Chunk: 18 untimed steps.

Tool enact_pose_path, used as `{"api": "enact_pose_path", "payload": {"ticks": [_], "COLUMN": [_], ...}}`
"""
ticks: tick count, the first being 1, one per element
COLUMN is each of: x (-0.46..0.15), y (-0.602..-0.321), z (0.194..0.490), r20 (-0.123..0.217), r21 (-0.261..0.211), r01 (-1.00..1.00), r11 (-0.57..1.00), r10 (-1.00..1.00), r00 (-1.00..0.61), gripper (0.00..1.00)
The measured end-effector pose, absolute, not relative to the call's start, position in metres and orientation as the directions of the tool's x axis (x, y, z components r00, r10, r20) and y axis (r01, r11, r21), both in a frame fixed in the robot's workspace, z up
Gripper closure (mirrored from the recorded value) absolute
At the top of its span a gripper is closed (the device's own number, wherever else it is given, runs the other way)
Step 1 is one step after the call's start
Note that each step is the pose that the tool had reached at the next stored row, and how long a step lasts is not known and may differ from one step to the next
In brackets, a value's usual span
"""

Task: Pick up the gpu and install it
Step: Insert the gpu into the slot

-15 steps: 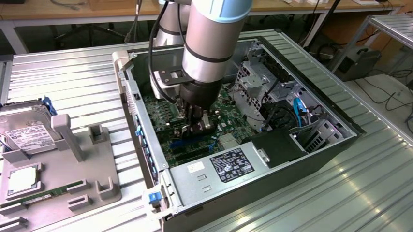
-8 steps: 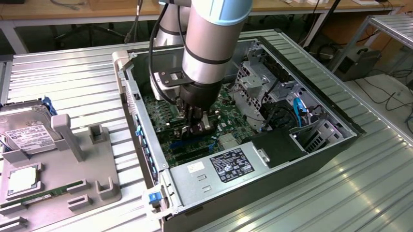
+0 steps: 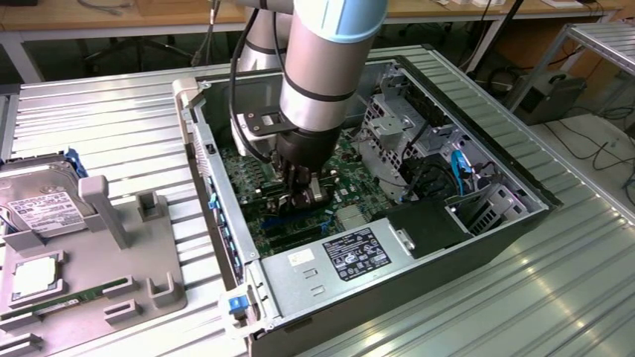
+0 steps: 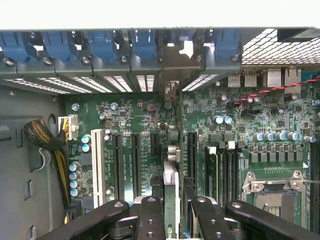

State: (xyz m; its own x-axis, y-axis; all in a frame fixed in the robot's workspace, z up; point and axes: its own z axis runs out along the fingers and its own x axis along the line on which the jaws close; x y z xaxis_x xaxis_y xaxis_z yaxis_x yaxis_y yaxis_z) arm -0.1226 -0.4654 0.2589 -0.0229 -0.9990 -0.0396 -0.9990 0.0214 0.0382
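The gpu [image 4: 170,185] stands edge-on over the green motherboard [image 4: 280,150], clamped in the end effector [image 3: 300,195] inside the open computer case [image 3: 496,230] at frame centre. The case lies on a ribbed metal surface [image 3: 109,126]; wooden benches [image 3: 119,13] line the room behind.

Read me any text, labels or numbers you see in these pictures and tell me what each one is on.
None can be read.
Black label on the silver power supply: print too small.
White label on the hard drive: print and barcodes too blurred.
White markings on the motherboard, in the wrist view: too fine.
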Motion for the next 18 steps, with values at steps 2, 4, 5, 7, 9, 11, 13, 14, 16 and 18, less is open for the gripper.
{"api": "enact_pose_path", "payload": {"ticks": [2, 4, 5, 7, 9, 11, 13, 14, 16, 18], "x": [-0.1226, -0.1226, -0.1226, -0.1226, -0.1226, -0.1226, -0.1226, -0.1226, -0.1226, -0.1226], "y": [-0.4654, -0.4653, -0.4653, -0.4653, -0.4653, -0.4650, -0.4643, -0.4635, -0.4622, -0.4618], "z": [0.2584, 0.2583, 0.2583, 0.2586, 0.2589, 0.2598, 0.2602, 0.2606, 0.2618, 0.2620], "r20": [-0.041, -0.041, -0.041, -0.040, -0.041, -0.040, -0.041, -0.041, -0.040, -0.040], "r21": [0.038, 0.038, 0.038, 0.038, 0.038, 0.038, 0.038, 0.038, 0.038, 0.038], "r01": [-0.999, -0.999, -0.999, -0.999, -0.999, -0.999, -0.999, -0.999, -0.999, -0.999], "r11": [0.021, 0.021, 0.021, 0.021, 0.021, 0.021, 0.021, 0.021, 0.021, 0.021], "r10": [-0.999, -0.999, -0.999, -0.999, -0.999, -0.999, -0.999, -0.999, -0.999, -0.999], "r00": [-0.023, -0.023, -0.023, -0.023, -0.023, -0.023, -0.023, -0.023, -0.023, -0.023], "gripper": [0.74, 0.74, 0.74, 0.74, 0.74, 0.74, 0.74, 0.74, 0.74, 0.74]}}
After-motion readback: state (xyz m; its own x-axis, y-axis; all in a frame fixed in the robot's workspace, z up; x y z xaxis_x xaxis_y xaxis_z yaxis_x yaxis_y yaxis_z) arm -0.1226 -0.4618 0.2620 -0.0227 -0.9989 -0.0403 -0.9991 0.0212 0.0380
